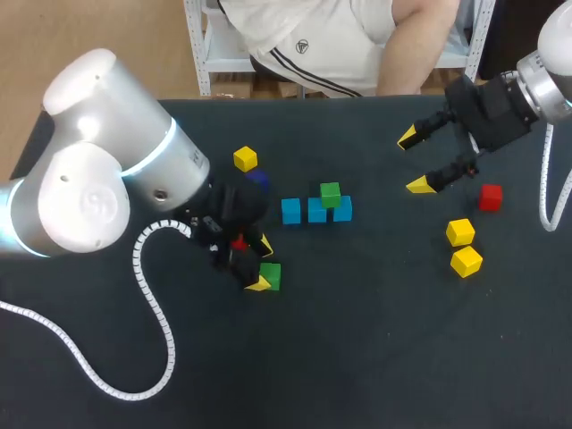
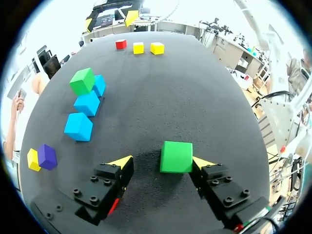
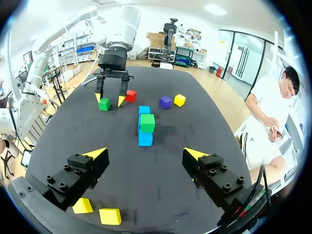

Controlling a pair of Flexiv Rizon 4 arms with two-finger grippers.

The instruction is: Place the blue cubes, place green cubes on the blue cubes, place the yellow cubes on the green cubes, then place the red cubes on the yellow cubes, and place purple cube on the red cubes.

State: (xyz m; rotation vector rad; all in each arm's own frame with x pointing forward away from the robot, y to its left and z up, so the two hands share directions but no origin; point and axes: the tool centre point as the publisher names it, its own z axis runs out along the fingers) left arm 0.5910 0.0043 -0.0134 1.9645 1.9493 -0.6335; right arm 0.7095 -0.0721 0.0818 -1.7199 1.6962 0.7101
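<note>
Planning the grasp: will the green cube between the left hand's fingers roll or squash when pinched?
Probably stiff: the green cube keeps crisp edges. Unlikely to roll, resting flat on the table. Off-centre in the left hand, it may slide when pinched.

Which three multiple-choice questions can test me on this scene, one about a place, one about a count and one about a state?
1. Where is the green cube that is not stacked?
A) on top of a yellow cube
B) between the fingers of the left gripper
C) beside the purple cube

2. How many blue cubes are there?
A) two
B) three
C) five

3. In what state is the right gripper?
A) open, holding nothing
B) shut on a red cube
C) shut on a yellow cube

Answers:
1 B: it sits between the spread fingers, and one finger stands clear of it.
2 B: three stand in one row.
3 A: its fingers are wide apart with nothing between them.
</note>
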